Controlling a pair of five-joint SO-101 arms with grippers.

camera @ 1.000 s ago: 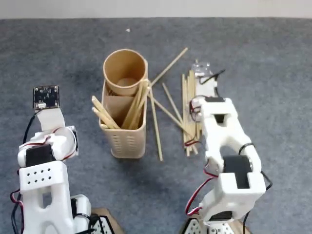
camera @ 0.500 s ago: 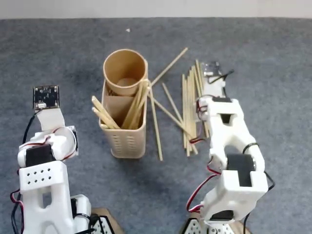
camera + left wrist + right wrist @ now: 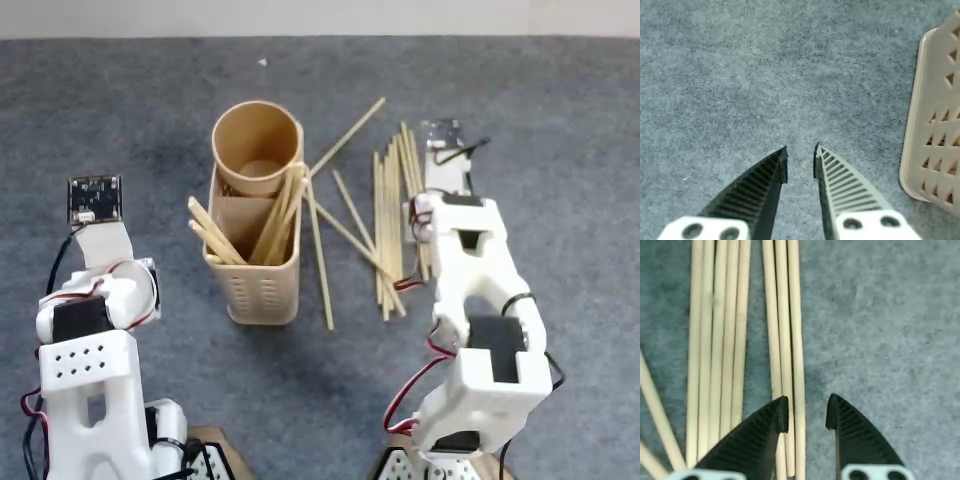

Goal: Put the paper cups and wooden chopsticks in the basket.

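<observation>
1. Grey felt covers the table (image 3: 540, 100); the basket (image 3: 262, 290) stands on it, with a paper cup (image 3: 257, 140) upright in its far end and wooden chopsticks (image 3: 278, 220) leaning inside.
2. Loose chopsticks (image 3: 388, 215) lie beside the basket.
3. My right fingers (image 3: 779, 416) are parted over them, grasping nothing.
4. My left fingers (image 3: 780, 170) are slightly parted and empty, over bare table near the basket.

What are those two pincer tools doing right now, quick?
Left tool: slightly open, holding nothing.
Right tool: open over the long pale wooden chopsticks, gripping none.

Paper cup (image 3: 257, 150) and some chopsticks (image 3: 278, 218) in the basket (image 3: 262, 292), loose chopsticks (image 3: 385, 225) between basket and right arm (image 3: 470, 270).
</observation>
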